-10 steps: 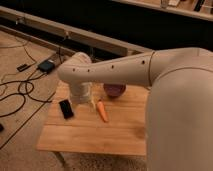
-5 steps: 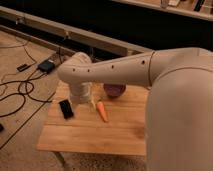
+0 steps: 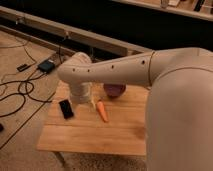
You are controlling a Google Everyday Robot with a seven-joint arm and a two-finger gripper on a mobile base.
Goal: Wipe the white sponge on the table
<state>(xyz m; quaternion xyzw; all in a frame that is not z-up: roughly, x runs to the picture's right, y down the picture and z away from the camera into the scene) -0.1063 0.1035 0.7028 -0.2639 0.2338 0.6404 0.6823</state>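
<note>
Single view, from above and behind the robot's shoulder.

- The white arm (image 3: 125, 70) is seen reaching in from the right and bending down at its wrist over the rear left part of the tabletop (image 3: 100, 136).
- The end effector (image 3: 85, 100) is placed well above the tabletop, directly below the wrist housing and largely hidden by it. It is partly open, but it cannot be told whether it is clamped on anything.
- The white sponge (image 3: 93, 103) is made out only as a pale cream sliver at the right edge of the end effector, just beside the thick top end of the carrot (image 3: 102, 111). Contact between sponge and end effector cannot be confirmed.
- The carrot is laid flat, its tip pointed toward the near edge.
- A dark purple bowl (image 3: 114, 90) is set behind the carrot, partly covered by the arm.
- A flat black rectangle (image 3: 66, 108) is laid left of the end effector, near it but apart.
- On the floor (image 3: 20, 130), black cables (image 3: 15, 95) and a small dark box (image 3: 46, 66) are noted left of the tabletop.
</note>
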